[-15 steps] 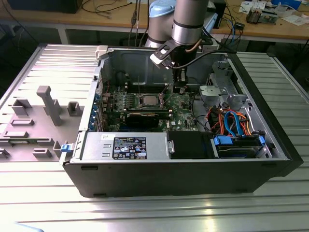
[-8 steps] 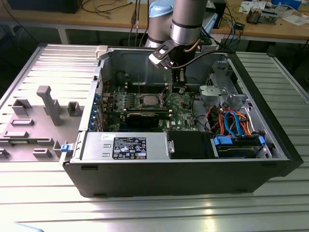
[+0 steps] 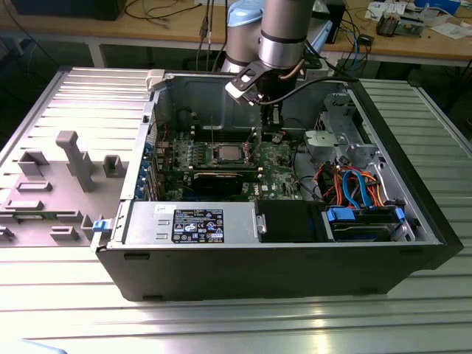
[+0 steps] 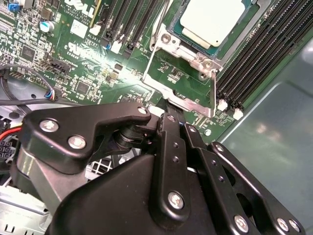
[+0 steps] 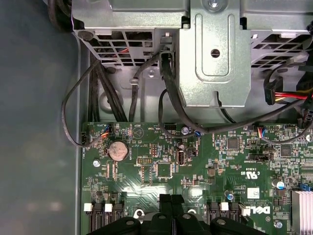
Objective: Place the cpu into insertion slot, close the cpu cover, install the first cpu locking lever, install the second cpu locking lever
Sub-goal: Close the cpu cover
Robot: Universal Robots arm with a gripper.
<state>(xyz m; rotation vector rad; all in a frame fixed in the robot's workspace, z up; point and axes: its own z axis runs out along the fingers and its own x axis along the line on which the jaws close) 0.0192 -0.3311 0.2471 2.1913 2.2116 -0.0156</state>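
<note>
While just beside the open cpu cover (image 4: 183, 100), jaws together.

My gripper (image 4: 175, 113): matt black finish, with bright steel screw heads
cpu (image 4: 212, 19): smooth, dull silver-grey metal top
cpu cover (image 4: 188, 104): thin bare metal, glinting under my light
motherboard (image 5: 195, 166): glossy green board
drive cage (image 5: 210, 58): matt grey sheet metal

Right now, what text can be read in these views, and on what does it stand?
The black label on the power supply: print too small to read.
The motherboard: a white maker's logo; the board codes are too small to read.
</note>
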